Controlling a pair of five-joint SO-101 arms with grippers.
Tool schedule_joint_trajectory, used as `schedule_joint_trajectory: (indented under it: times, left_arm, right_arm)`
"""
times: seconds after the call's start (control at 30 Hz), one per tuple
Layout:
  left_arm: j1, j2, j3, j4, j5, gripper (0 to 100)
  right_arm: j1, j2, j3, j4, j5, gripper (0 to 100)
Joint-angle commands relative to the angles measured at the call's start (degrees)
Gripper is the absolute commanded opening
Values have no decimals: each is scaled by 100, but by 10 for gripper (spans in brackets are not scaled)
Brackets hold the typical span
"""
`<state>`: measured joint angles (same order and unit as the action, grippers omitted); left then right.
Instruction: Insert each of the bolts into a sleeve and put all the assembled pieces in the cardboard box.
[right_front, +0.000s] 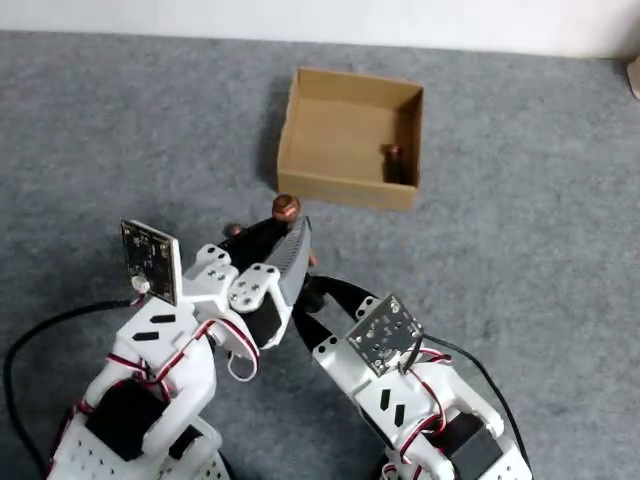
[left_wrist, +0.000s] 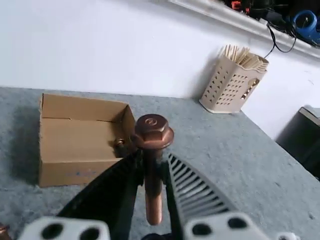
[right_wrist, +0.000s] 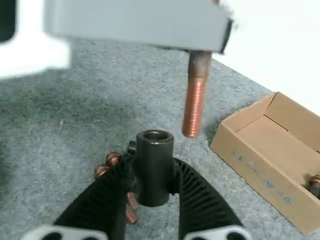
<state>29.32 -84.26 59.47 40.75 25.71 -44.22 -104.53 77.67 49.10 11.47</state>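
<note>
Alignment before insertion
Left claw (left_wrist: 152, 159) clamps bolt (left_wrist: 152, 135), shank down; right claw (right_wrist: 152, 165) clamps sleeve (right_wrist: 154, 150) upright; tip just above, slightly off bore.

Copper bolt (right_wrist: 194, 100) hangs upright, tip near upright black sleeve (right_wrist: 153, 165).

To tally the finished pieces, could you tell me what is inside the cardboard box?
One bolt-in-sleeve piece sits in the cardboard box, by its right wall in the high view; the remaining floor looks bare. The near wall hides a strip of floor.
</note>
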Motion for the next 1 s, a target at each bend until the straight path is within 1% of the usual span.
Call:
schedule_joint_trajectory:
  times: [0.0,0.2,0.47,0.7,0.87,0.97]
  left_arm:
    - [259,-84,-321,-26,26,4]
    - [277,-549,-391,176,0,4]
    - [268,-637,-365,229,-9,4]
    - [259,-637,-48,220,-18,5]
    - [295,-637,154,237,-387,5]
    - [303,-637,567,246,-448,5]
  right_arm:
    - [171,-57,-40,-66,-70,5]
    - [462,-57,-31,-277,-290,5]
    - [453,-57,-31,-277,-290,5]
    - [462,-57,-40,-268,-290,5]
    - [470,-57,-40,-259,-290,5]
    - [444,-66,-40,-84,-290,5]
